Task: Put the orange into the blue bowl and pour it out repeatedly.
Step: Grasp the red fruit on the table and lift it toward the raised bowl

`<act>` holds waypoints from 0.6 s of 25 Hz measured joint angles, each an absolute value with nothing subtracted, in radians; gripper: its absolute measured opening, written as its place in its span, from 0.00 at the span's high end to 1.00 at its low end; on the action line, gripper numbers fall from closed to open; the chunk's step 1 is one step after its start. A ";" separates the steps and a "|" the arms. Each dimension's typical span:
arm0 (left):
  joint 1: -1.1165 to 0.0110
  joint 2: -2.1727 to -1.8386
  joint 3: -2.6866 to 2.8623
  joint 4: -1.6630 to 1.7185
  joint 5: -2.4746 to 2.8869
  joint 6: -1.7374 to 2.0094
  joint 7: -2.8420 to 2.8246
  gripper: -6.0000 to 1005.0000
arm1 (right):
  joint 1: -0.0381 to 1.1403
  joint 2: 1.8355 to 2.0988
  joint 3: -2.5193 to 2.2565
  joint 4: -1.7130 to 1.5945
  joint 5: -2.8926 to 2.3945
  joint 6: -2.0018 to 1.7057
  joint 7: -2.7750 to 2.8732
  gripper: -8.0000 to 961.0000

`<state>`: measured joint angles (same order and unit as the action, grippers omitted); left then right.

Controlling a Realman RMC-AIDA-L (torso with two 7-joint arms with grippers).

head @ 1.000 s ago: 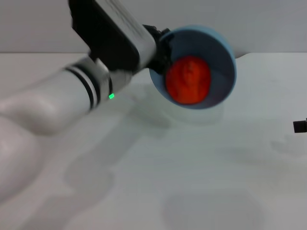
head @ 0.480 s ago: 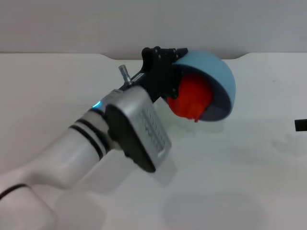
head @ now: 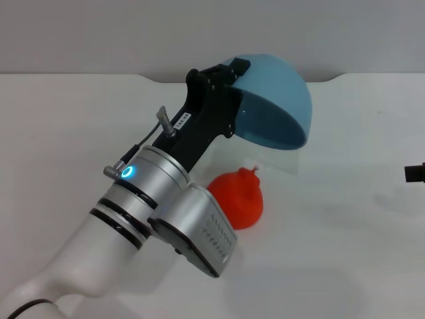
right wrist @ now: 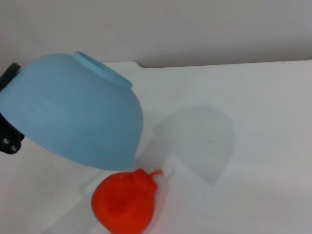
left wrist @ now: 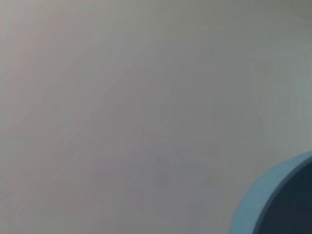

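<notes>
My left gripper (head: pixel 229 100) is shut on the rim of the blue bowl (head: pixel 272 103) and holds it with its open side slanting down above the white table. The bowl also shows in the right wrist view (right wrist: pixel 73 109) and at a corner of the left wrist view (left wrist: pixel 278 204). The orange (head: pixel 238 197) lies on the table below the bowl, by my left wrist; it also shows in the right wrist view (right wrist: pixel 124 202). My right gripper (head: pixel 415 173) only peeks in at the right edge of the head view.
The white table (head: pixel 345 219) spreads in front of a grey wall (head: pixel 80 33). My left arm (head: pixel 133 226) crosses the left and middle of the table.
The left gripper has tipped the bowl from on its side to open side slanting down. The orange has dropped out of it onto the table.
</notes>
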<state>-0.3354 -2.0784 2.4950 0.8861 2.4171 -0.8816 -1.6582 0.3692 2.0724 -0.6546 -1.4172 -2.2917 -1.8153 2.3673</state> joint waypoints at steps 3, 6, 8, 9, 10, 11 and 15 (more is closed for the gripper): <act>-0.336 -2.078 2.490 0.915 2.329 -0.895 -1.693 0.99 | 0.373 2.072 -0.662 -1.416 -2.292 -1.816 2.367 0.43; -0.330 -2.072 2.460 1.003 2.181 -0.859 -1.716 0.99 | 0.382 2.072 -0.669 -1.412 -2.292 -1.821 2.367 0.43; -0.314 -2.066 2.403 1.097 2.073 -0.760 -1.716 1.00 | 0.389 2.072 -0.678 -1.404 -2.292 -1.822 2.365 0.43; -0.305 -2.066 2.369 1.133 2.044 -0.695 -1.714 1.00 | 0.392 2.072 -0.681 -1.401 -2.292 -1.822 2.364 0.43; -0.288 -2.065 2.315 1.181 2.010 -0.591 -1.712 1.00 | 0.395 2.071 -0.687 -1.397 -2.292 -1.821 2.362 0.43; -0.272 -2.065 2.253 1.226 1.983 -0.480 -1.712 1.00 | 0.400 2.071 -0.694 -1.393 -2.292 -1.821 2.361 0.43; -0.237 -2.065 1.948 1.369 1.828 0.078 -1.768 1.00 | 0.420 2.070 -0.722 -1.377 -2.292 -1.815 2.359 0.43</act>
